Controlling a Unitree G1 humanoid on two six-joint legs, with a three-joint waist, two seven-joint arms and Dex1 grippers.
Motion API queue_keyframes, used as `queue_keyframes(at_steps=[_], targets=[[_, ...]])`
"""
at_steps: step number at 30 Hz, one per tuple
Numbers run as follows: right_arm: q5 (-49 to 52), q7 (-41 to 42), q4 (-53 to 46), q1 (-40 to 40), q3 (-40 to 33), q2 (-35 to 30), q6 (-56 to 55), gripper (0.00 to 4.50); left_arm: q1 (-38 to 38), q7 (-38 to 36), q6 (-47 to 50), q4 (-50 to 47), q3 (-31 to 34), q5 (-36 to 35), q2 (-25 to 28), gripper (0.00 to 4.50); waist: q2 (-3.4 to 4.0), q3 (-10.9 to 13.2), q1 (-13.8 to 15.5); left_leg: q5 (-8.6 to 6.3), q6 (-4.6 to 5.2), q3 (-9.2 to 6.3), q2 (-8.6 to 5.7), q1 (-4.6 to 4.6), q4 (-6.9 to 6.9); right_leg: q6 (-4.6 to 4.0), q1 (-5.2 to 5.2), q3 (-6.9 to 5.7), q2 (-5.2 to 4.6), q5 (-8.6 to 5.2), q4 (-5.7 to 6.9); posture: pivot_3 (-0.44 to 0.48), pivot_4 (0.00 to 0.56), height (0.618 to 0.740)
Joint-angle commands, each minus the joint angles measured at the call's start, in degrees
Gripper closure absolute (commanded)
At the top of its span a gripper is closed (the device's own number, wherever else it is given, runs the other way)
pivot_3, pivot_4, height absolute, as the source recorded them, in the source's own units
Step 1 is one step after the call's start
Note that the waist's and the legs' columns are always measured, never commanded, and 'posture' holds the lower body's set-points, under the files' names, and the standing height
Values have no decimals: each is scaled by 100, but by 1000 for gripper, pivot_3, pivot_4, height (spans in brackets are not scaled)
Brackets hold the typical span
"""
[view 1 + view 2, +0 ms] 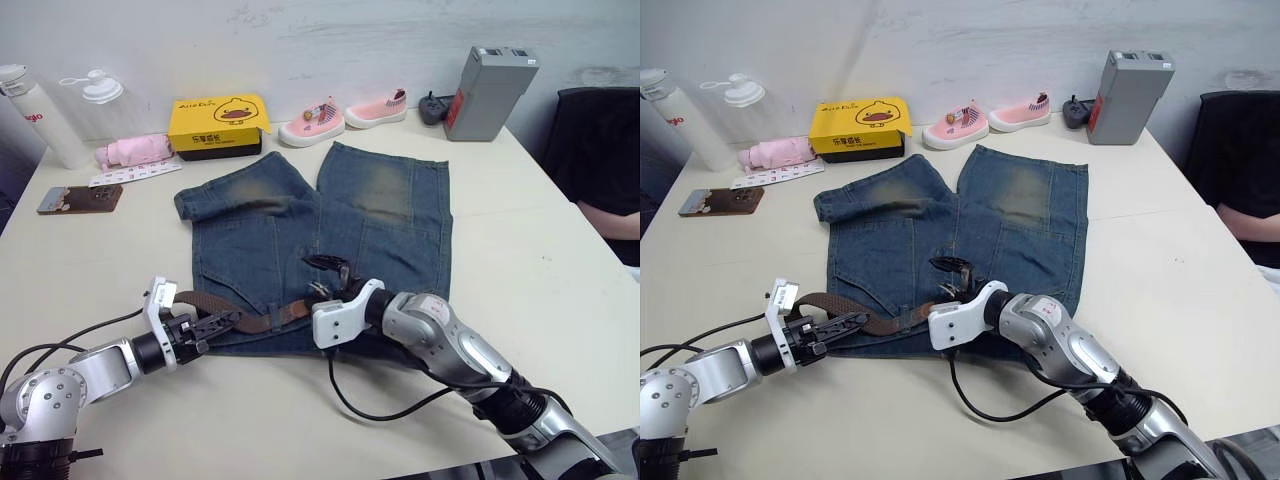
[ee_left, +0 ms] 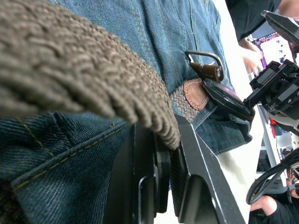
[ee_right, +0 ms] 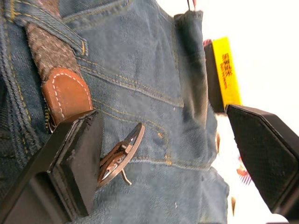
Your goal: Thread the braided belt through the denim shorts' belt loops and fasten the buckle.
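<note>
One belt (image 1: 255, 320) lies along the shorts' (image 1: 330, 225) waistband near me, its buckle (image 3: 119, 156) attached to the leather end by my right hand. My left hand (image 1: 215, 325) pinches the strap; my right hand (image 3: 163, 154) is spread. I'd bring the tip squarely to the buckle.

Braided belt (image 1: 262, 320) across denim shorts (image 1: 330, 235) waistband
</note>
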Motion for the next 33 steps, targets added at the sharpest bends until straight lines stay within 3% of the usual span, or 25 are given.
queue_keyframes(at_steps=[1, 9, 21, 33], targets=[[21, 92, -57, 18, -135, -175, -472, 54, -3, -65, 46, -59, 135, -5, -11, 4500, -1, 0, 0, 0, 0, 0, 0, 0, 0, 0, 0, 0, 0, 0, 0, 0, 150, 706], [130, 391, -208, 245, -498, -474, -584, 54, 56, -79, 61, -68, 160, 25, -29, 4500, -4, 1, 11, 0, 1, -1, -1, 0, 1, 0, 5, -2, -3, 0, -1, 0, 150, 706], [-47, 551, -277, 467, -438, -330, -710, 54, 40, -75, 46, -35, 202, 40, -30, 4500, -4, 1, 9, 0, 1, -3, 0, 1, 1, 0, 7, -2, -2, 0, -1, 0, 150, 706], [-631, 313, 633, -333, 58, 336, -1121, 54, 28, -13, 53, -94, 161, 49, -175, 4500, -5, 1, -1, 2, 1, -4, 1, 5, 3, 0, 6, 0, 0, 0, 4, 0, 150, 706]])
